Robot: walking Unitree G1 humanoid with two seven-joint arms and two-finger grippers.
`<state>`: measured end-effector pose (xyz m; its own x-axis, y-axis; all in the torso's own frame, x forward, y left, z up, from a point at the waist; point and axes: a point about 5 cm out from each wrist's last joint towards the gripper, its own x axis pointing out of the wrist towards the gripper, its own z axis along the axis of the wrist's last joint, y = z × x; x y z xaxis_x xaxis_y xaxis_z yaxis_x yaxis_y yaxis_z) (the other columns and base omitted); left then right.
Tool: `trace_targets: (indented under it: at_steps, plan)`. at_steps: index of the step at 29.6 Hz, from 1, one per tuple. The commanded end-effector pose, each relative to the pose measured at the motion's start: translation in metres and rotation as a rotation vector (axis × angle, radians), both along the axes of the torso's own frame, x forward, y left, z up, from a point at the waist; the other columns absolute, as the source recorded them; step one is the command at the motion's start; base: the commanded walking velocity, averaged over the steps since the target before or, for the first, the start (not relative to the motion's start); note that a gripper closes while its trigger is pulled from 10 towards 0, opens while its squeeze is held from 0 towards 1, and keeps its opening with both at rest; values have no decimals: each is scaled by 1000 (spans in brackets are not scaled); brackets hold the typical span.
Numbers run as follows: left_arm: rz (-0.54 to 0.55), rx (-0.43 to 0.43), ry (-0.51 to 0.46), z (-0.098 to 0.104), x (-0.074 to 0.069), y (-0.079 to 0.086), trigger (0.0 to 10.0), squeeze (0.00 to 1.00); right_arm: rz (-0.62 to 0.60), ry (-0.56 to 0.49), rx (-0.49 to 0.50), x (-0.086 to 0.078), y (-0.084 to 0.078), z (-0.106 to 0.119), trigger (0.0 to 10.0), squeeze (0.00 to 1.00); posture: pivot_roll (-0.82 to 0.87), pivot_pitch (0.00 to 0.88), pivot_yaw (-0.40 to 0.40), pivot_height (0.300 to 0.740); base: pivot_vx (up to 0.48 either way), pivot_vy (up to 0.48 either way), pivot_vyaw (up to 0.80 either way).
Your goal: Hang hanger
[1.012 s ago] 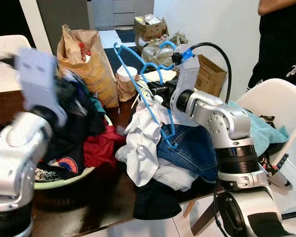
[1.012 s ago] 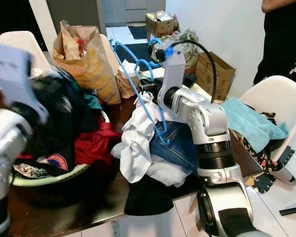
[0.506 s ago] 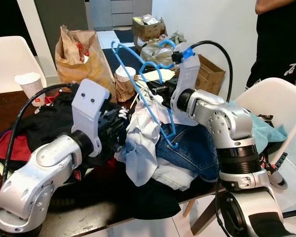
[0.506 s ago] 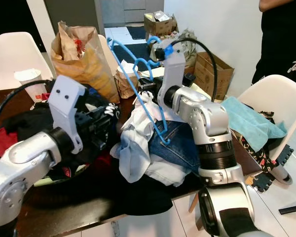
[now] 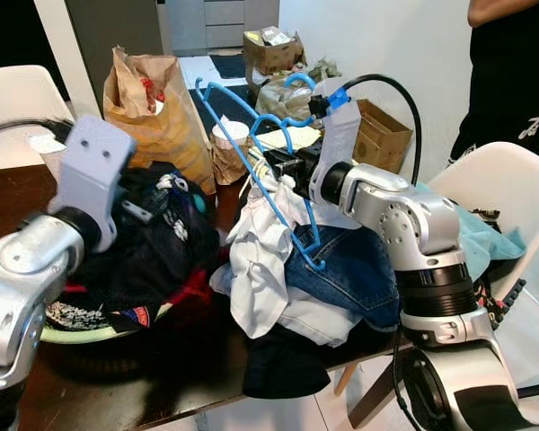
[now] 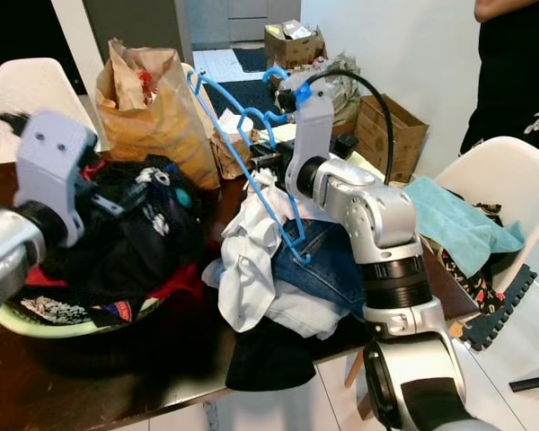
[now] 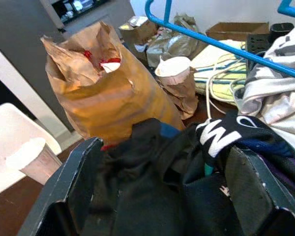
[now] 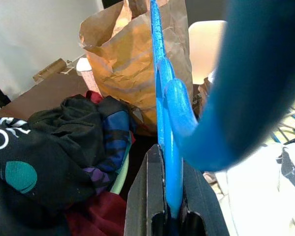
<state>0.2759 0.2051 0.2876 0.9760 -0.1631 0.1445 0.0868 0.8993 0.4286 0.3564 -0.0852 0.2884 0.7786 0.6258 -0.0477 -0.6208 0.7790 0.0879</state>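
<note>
My right gripper (image 5: 277, 167) is shut on a blue plastic hanger (image 5: 293, 220) and holds it up at a slant over the clothes pile. The hanger's lower corner rests on the jeans (image 5: 350, 269), beside a white shirt (image 5: 256, 260). In the right wrist view the hanger (image 8: 160, 98) runs straight out from between the shut fingers (image 8: 152, 196). My left gripper (image 5: 153, 211) is low over the heap of dark clothes. Its fingers (image 7: 69, 196) stand wide apart, open, with a black printed garment (image 7: 152, 187) bulging between them.
The dark clothes fill a pale green basin (image 5: 81, 334) on the dark wooden table (image 5: 162, 386). Behind stand a brown paper bag (image 5: 157, 108) and a paper cup (image 5: 229, 135). At the right are a white chair (image 5: 512, 189), a cardboard box (image 5: 382, 135) and a standing person (image 5: 512, 72).
My left arm is back about where it started, over the dark clothes. The right gripper with the hanger has barely moved.
</note>
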Motion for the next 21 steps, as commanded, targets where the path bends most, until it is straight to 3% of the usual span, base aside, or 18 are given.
trace_targets:
  at_steps: [1,8,9,10,12,13,15,19,21]
  plan:
    - [19,44,-15,-5,4,-1,10000,0,14,-17,4,-3,3,4,10000,0,-12,57,-24,736,0,0,0]
    - [-6,60,-21,-17,11,-9,10000,0,14,-22,3,-3,3,6,10000,0,-16,58,-24,736,0,0,0]
    - [-55,-25,-26,-15,12,-14,10000,0,10,-24,1,-3,3,6,10000,0,-20,58,-22,736,0,0,0]
    - [-55,-25,-26,-15,12,-14,10000,0,10,-24,1,-3,3,6,10000,0,-20,58,-22,736,0,0,0]
    - [-215,-246,-96,6,7,-25,10000,0,4,-25,-2,-3,1,7,10000,0,-23,61,-23,736,0,0,0]
    - [-215,-246,-96,6,7,-25,10000,0,4,-25,-2,-3,1,7,10000,0,-23,61,-23,736,0,0,0]
    - [-262,-333,-165,27,1,-20,10000,0,2,-26,-3,-3,1,7,10000,0,-25,61,-24,736,0,0,0]
    - [-248,-414,-261,51,-3,-3,10000,0,0,-29,-4,-3,1,7,10000,0,-23,60,-26,736,0,0,0]
    - [-207,-371,-270,53,-2,3,10000,0,0,-29,-4,-3,1,7,10000,0,-24,60,-28,736,0,0,0]
